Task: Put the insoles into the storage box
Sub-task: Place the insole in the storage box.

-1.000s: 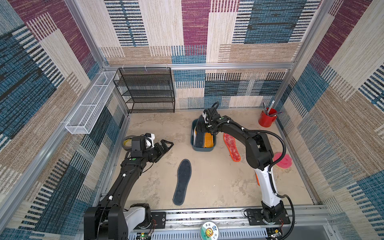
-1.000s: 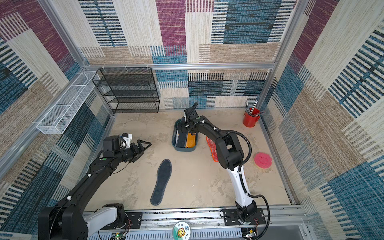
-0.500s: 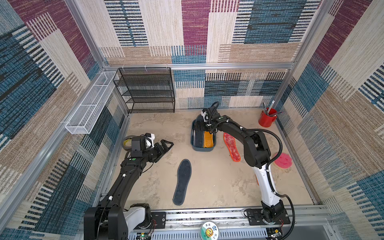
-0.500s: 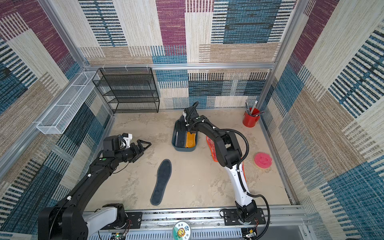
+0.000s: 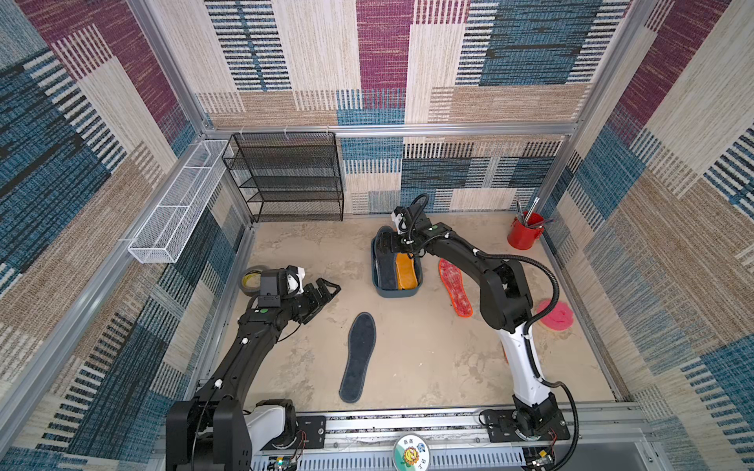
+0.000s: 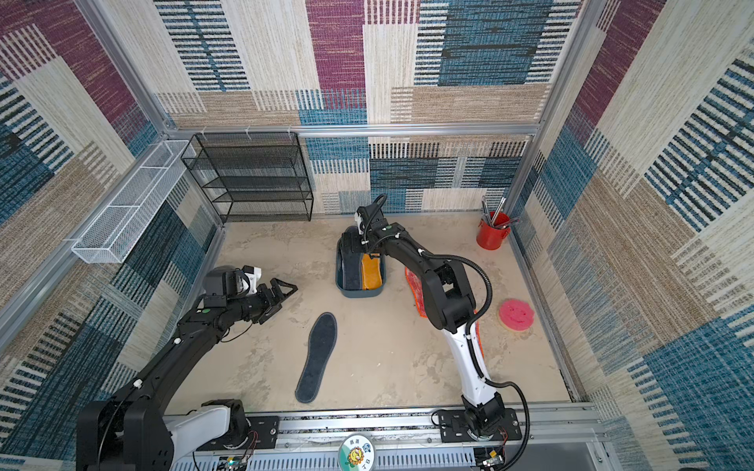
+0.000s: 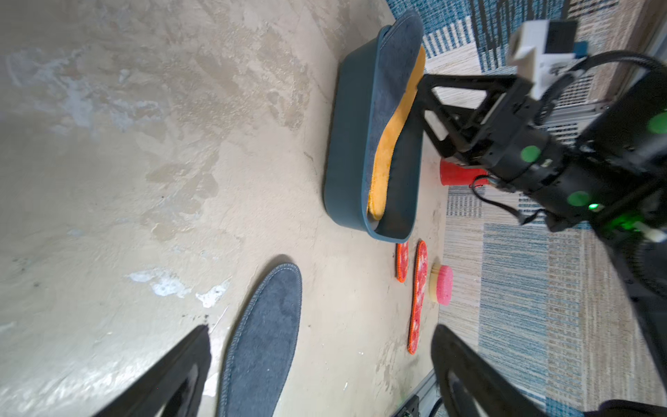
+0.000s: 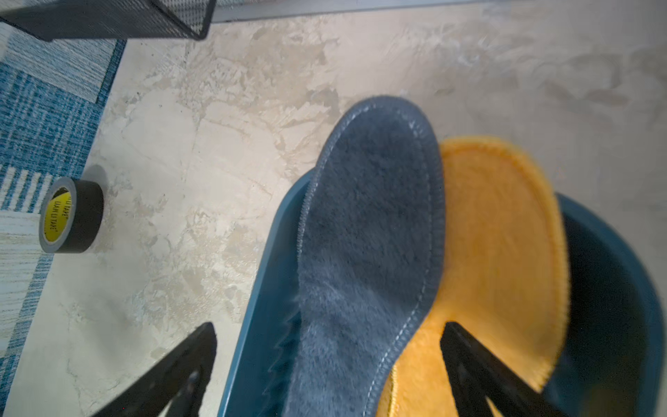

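Note:
The teal storage box (image 5: 398, 294) (image 6: 359, 294) stands mid-floor. In it lie a dark grey insole (image 5: 385, 265) (image 8: 368, 234), its toe leaning over the far rim, and an orange-yellow insole (image 5: 404, 272) (image 8: 498, 234). My right gripper (image 5: 402, 244) (image 8: 328, 326) hovers open over the box's far end and straddles the grey insole without gripping it. A second dark grey insole (image 5: 359, 354) (image 7: 263, 343) lies on the floor near the front. A red-white mottled insole (image 5: 455, 291) lies right of the box. My left gripper (image 5: 326, 291) (image 7: 319, 330) hangs open and empty, left of the box.
A red tool cup (image 5: 525, 234) stands in the back right corner, and a pink round object (image 5: 557, 314) lies by the right wall. A tape roll (image 5: 251, 279) sits behind my left wrist. A black mesh rack (image 5: 285, 179) and a white wire basket (image 5: 179, 204) line the back left.
My right arm's elbow has shifted slightly left while its gripper stays over the box's far end. The left arm has sunk slightly.

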{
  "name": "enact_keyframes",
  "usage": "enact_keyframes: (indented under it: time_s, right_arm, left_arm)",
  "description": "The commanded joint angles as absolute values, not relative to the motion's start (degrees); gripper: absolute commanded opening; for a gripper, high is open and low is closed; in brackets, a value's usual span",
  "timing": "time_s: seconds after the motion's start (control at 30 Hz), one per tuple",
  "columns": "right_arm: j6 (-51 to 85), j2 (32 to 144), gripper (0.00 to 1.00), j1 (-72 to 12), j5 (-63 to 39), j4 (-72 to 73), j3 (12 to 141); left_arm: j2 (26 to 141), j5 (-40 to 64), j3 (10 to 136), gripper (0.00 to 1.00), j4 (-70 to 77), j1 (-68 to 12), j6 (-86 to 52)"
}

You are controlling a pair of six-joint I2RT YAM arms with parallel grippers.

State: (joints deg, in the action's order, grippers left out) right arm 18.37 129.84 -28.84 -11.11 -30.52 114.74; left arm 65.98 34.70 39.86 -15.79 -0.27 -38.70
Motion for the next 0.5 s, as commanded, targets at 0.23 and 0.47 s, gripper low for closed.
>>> enact_keyframes:
  time_s: [0.23, 0.47]
  right_arm:
    - [18.3, 116.3, 0.98, -28.9, -12.1, -26.0, 106.4]
    - [19.9, 104.4, 0.98, -28.9, -13.9, -20.8, 92.6]
  left_arm:
    - [63.0, 26.8, 34.4, 0.91, -25.0, -5.8, -35.0]
    - [62.6, 19.4, 31.4, 0.86, -27.3, -13.5, -34.9]
